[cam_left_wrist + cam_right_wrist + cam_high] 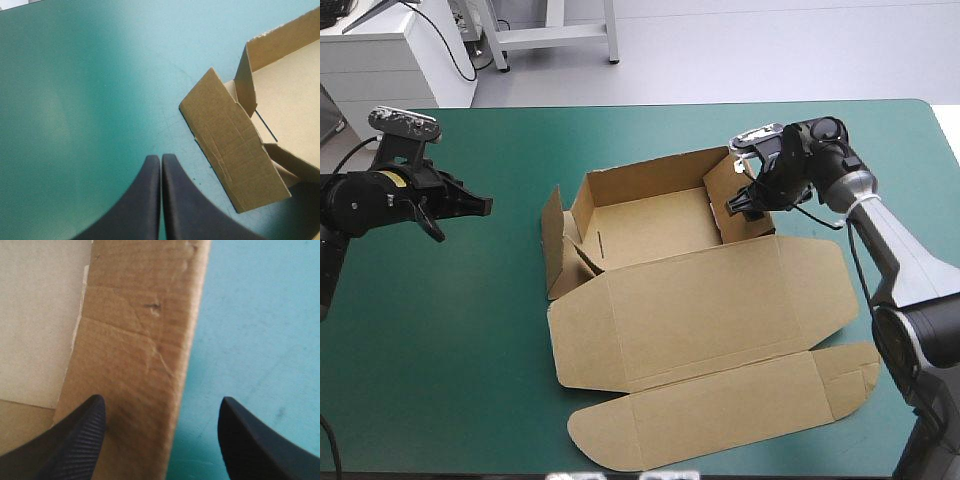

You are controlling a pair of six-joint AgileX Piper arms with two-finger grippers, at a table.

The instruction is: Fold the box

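From above you see the box (690,300) in the middle of the tabletop on the teal-green cover (440,330), its tray toward the far edge and its lid flat toward the near edge. Your left gripper (480,206) hangs near the left edge, apart from the box. Your right gripper (745,205) is at the tray's right wall (752,230). In the left wrist view the fingers (145,200) are pressed together over bare cover, with a leaning side flap (235,145) ahead. In the right wrist view the fingers (75,440) stand spread, with the wall's edge between them.

Brown box (700,290), teal-green cover (440,330), black left gripper (160,159), black right gripper (162,399)
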